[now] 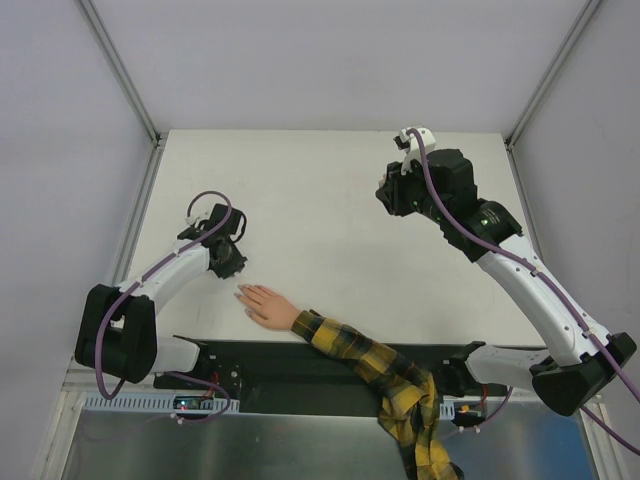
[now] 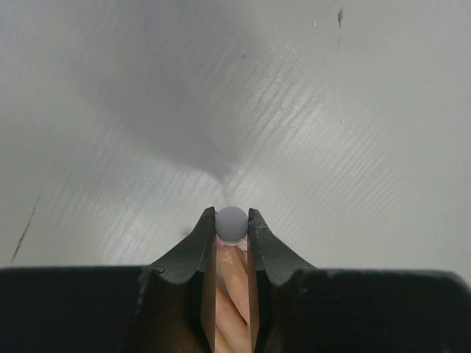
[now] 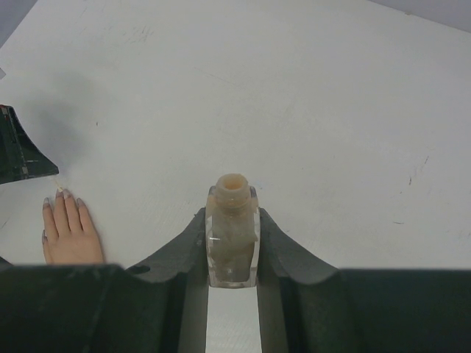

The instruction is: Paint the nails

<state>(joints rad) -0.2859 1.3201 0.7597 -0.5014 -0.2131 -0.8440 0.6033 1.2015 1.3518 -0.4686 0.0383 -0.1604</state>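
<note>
**Asker:** Where are the nails?

**Me:** On the tips of the small flesh-coloured hand (image 1: 266, 306). It lies palm down on the desk (image 1: 330, 200), left of the middle and close to the near edge. The nails (image 3: 62, 194) point away from the yellow-and-black plaid sleeve (image 1: 365, 358) and toward my left arm. From my right wrist they look greyish. They are too small for me to say more about them.

**Asker:** What are your left fingers doing?

**Me:** My left fingers (image 2: 200, 243) are pressed onto a small stick (image 2: 232, 223) with a rounded grey end. The hand's fingers show beyond it, between the two pads. From above, these fingers sit low over the desk, just beyond the hand's fingertips. In the right wrist view a thin pale tip (image 3: 58, 176) pokes out from them toward the nails. I cannot tell whether it touches one.

**Asker:** And the right ones?

**Me:** My right fingers (image 3: 190, 246) pinch a small clear bottle (image 3: 232, 235) by its two sides. It holds something pale beige. Its neck is open and faces up, toward my wrist camera. From above, that arm reaches over the far right part of the desk, well apart from the hand. Only a bit of the bottle shows at the fingertips in that view. Whether it stands straight or leans I cannot tell.
</note>
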